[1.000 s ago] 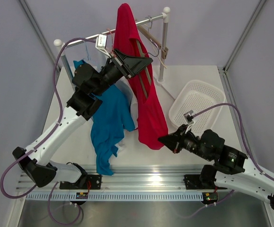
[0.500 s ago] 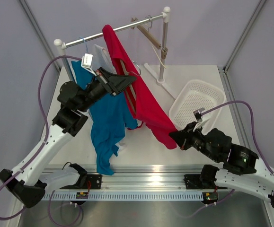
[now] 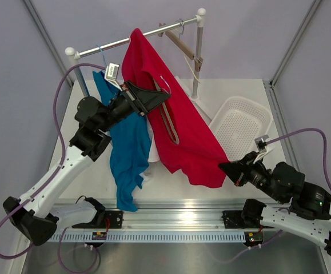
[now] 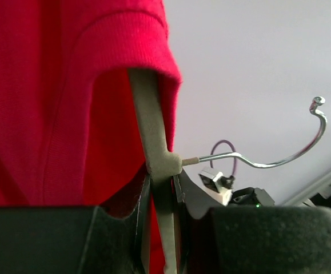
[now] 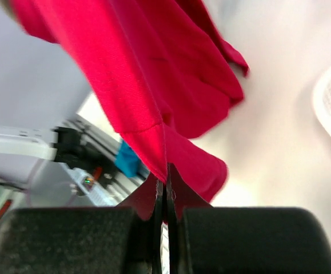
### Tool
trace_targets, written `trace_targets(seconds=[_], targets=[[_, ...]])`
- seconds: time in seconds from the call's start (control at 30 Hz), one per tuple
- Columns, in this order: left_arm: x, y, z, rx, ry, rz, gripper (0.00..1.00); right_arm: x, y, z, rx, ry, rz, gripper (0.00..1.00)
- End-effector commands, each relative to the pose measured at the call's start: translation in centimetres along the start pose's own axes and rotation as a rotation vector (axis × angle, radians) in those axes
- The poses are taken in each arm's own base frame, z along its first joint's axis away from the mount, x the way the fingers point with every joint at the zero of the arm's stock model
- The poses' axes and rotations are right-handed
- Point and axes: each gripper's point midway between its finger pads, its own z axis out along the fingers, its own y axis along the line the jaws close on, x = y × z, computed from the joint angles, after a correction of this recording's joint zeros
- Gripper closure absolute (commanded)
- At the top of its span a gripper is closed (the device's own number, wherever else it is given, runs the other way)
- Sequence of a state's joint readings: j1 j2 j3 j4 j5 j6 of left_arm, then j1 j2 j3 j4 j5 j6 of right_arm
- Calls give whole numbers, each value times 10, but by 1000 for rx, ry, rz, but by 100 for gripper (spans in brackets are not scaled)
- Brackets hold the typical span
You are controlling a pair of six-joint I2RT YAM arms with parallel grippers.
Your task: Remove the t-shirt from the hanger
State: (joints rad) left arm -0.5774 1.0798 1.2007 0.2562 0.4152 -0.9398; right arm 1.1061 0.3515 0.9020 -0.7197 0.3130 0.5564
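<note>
A red t-shirt (image 3: 176,123) hangs on a beige hanger (image 4: 149,137) with a metal hook (image 4: 279,157). My left gripper (image 3: 160,97) is shut on the hanger's neck and holds it off the rail, in front of the rack. In the left wrist view the hanger's arm runs up into the red collar (image 4: 125,40). My right gripper (image 3: 224,167) is shut on the shirt's lower hem and holds it stretched out to the right. In the right wrist view the red cloth (image 5: 154,85) fans up from the pinched jaws.
A metal clothes rail (image 3: 136,35) stands at the back with a bare wooden hanger (image 3: 183,48) on it. A blue t-shirt (image 3: 128,148) hangs at the left down to the table. A white basket (image 3: 242,123) lies at the right.
My right gripper has pulled the red shirt's hem further right and a little up, spreading the cloth. My left gripper has come down and left with the hanger, then held about steady.
</note>
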Motion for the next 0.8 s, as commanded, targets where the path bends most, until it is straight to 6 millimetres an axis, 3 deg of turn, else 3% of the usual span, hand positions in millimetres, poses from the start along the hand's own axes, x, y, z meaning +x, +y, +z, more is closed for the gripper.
trace_targets(seconds=[0.0,0.07,0.13,0.23,0.27,0.33,0.4,0.53,0.57,0.7,0.77], targets=[[-30,-66,10,258,-96,58,100,9,-43,-5,204,-3,-9,99],[-19,-70,18,295,-44,16,100,0,-45,-10,212,-38,-2,93],[-8,-90,19,366,8,-26,100,-6,-51,-10,258,-61,-11,84],[2,-104,22,425,44,-79,100,-1,-49,1,274,-14,-69,48],[2,-107,23,437,41,-87,100,6,-44,15,273,36,-103,33],[1,-111,23,454,24,-90,100,18,-34,31,258,126,-151,20],[1,-111,22,453,17,-92,100,16,-16,39,174,132,-164,10],[11,-105,23,446,26,-100,100,-10,27,32,-55,18,-139,7],[12,-104,23,446,24,-104,100,-17,45,31,-148,-10,-136,7],[19,-96,27,437,24,-127,100,-13,69,47,-233,33,-167,6],[22,-94,29,440,27,-137,100,-8,75,65,-236,50,-184,5]])
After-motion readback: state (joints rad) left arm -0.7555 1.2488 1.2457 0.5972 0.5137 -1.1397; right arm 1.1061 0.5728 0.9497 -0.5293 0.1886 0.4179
